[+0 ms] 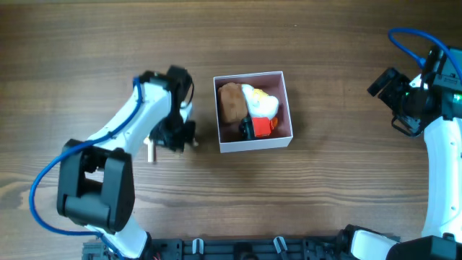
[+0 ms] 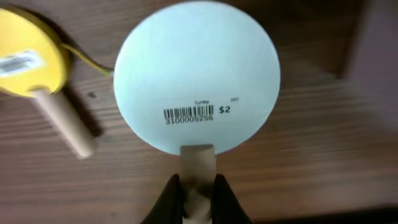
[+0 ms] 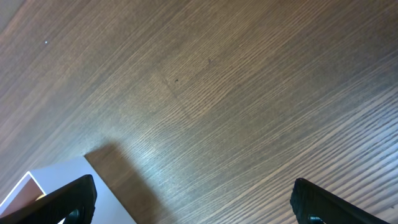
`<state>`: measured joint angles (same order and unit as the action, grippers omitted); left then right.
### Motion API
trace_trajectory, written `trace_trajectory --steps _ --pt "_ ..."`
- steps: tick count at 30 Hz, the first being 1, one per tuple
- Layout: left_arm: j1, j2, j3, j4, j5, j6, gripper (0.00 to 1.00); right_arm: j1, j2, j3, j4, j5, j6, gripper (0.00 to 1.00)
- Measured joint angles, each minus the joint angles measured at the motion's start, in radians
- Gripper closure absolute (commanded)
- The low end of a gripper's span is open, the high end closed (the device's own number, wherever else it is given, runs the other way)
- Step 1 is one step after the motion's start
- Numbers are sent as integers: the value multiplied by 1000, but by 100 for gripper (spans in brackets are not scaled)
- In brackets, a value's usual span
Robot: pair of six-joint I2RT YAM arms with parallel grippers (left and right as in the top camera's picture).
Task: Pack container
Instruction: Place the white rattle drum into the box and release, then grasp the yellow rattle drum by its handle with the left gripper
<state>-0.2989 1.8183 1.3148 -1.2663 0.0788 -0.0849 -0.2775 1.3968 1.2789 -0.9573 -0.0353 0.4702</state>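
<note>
Two arms flank the container (image 1: 253,143): left fingers (image 2: 166,202), just left of it and nearer, pinch the stick (image 2: 197,158) of a pale blue disc (image 2: 198,74); right fingers (image 3: 68,196), well to its right, gape wide, empty.

Cut off, covered or too small

Left wrist view: the yellow disc (image 2: 28,59) is cut by the left edge, and the wooden handle (image 2: 196,163) of the pale blue disc (image 2: 196,81) is partly hidden between the fingers of the left gripper (image 2: 196,190). Right wrist view: only a corner of the container (image 3: 74,171) shows. Overhead, the dark toy (image 1: 247,130) inside is too small to identify.
</note>
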Motion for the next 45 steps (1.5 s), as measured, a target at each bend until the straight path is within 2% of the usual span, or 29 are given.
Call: trace_trajectory --steps 3,6,10,15,16,17,18,19,20,26,32,35,40,43,45 --pt "-26 -25 157 -51 26 0 92 0 0 0 0 -2 0 0" --pt "-93 -47 274 13 47 0 90 0 0 0 0 -2 0 1" --pt "-209 -49 296 131 64 0 91 0 0 0 0 -2 0 0" --pt "-259 36 296 144 69 -18 86 0 0 0 0 -2 0 0" --pt "-259 56 296 138 68 -20 75 0 0 0 0 -2 0 0" --pt "-259 78 294 124 69 -26 48 0 0 0 0 -2 0 0" --pt "-259 92 293 114 68 -26 35 0 0 0 0 -2 0 1" --pt "-259 103 293 101 69 -31 9 0 0 0 0 -2 0 0" --pt "-259 108 293 83 69 -35 0 0 0 0 0 -2 0 0" --pt "-259 87 293 -45 68 -49 0 0 0 0 0 -2 0 0" --pt "-245 -71 297 -236 -25 -80 0 0 0 0 0 -2 0 0" --pt "-195 -111 300 -310 -56 -82 0 0 0 0 0 -2 0 0" --pt "-73 -110 176 -240 -64 -109 0 0 0 0 0 -2 0 0" --pt "63 -108 -37 -63 -70 -118 0 0 0 0 3 -2 0 1" --pt "131 -103 -126 22 -71 -119 6 0 0 0 1 -3 0 0"
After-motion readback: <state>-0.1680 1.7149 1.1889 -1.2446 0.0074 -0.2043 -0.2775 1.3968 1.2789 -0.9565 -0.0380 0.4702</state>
